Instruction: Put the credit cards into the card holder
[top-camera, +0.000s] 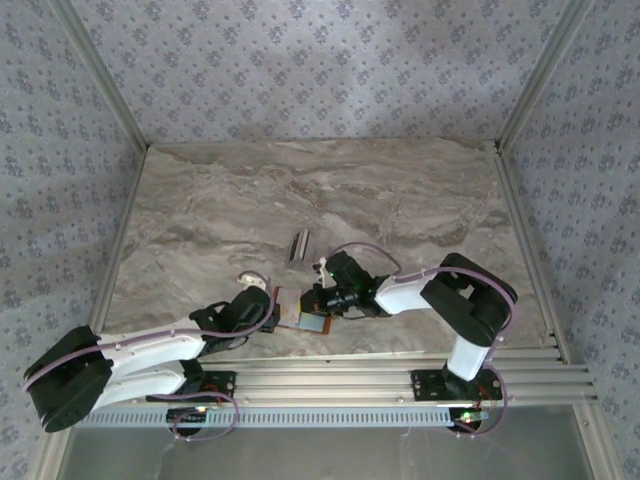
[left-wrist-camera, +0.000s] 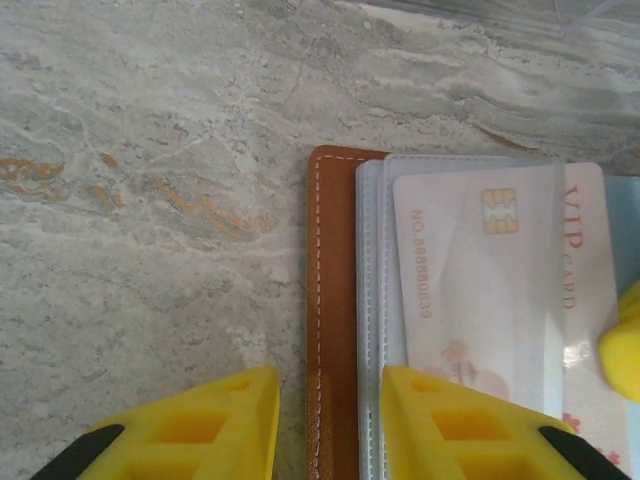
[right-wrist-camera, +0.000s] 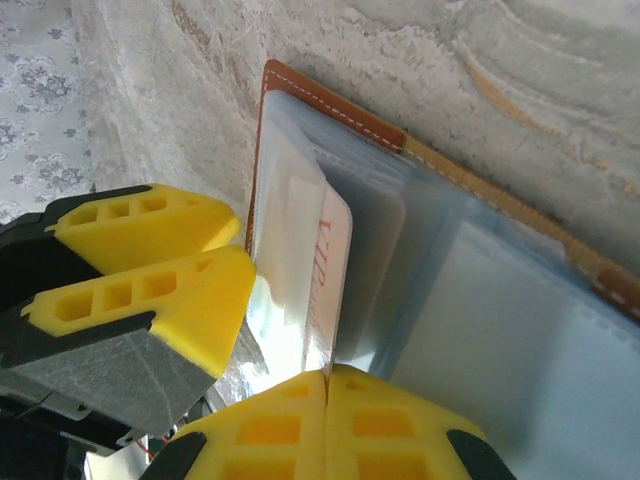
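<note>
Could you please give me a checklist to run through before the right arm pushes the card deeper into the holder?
1. Right gripper shut on the VIP card: ok.
2. VIP card fully in its clear sleeve: not ok, one end sticks out.
3. Left gripper steadying the card holder: cannot tell; its fingers straddle the brown edge.
4. Card holder lying open on the table: ok.
5. Spare cards clear of both arms: ok, farther back on the table.
</note>
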